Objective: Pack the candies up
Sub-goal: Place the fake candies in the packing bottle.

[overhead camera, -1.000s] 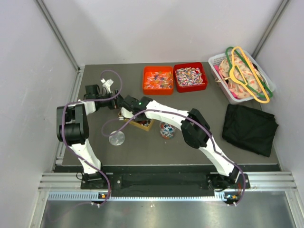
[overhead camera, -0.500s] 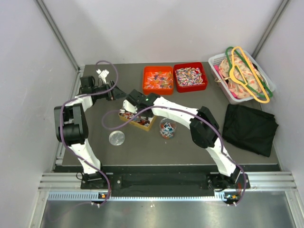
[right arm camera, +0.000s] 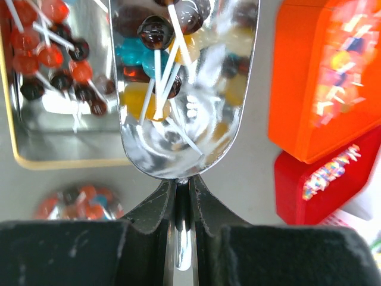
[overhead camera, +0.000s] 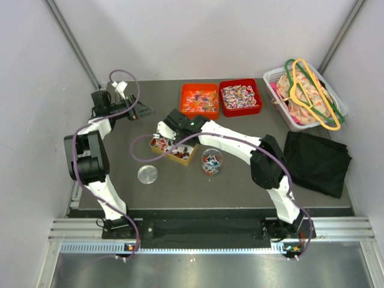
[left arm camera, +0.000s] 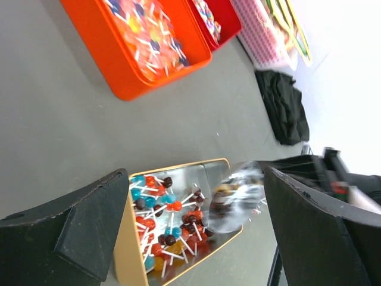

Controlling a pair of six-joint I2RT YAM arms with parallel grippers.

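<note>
Right gripper (right arm camera: 183, 192) clenched on one scoop (right arm camera: 178, 143) of lollipops (right arm camera: 156, 30). Candies (overhead camera: 239, 95) lie far-right of it in one red tray (overhead camera: 242, 112). Left gripper (overhead camera: 142, 111) released. One orange tray (overhead camera: 200, 116), one tin (overhead camera: 183, 161).

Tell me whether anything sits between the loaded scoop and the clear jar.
Nothing visible does. The right gripper holds the scoop of lollipops over the gold tray; the open jar stands beside the tray, its lid lying apart.

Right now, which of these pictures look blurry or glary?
Right wrist view: the metal scoop mirrors bright glare, and the orange tray is out of focus. Left wrist view: the metal scoop is a shiny smear. Top external view: evenly lit, sharp.
</note>
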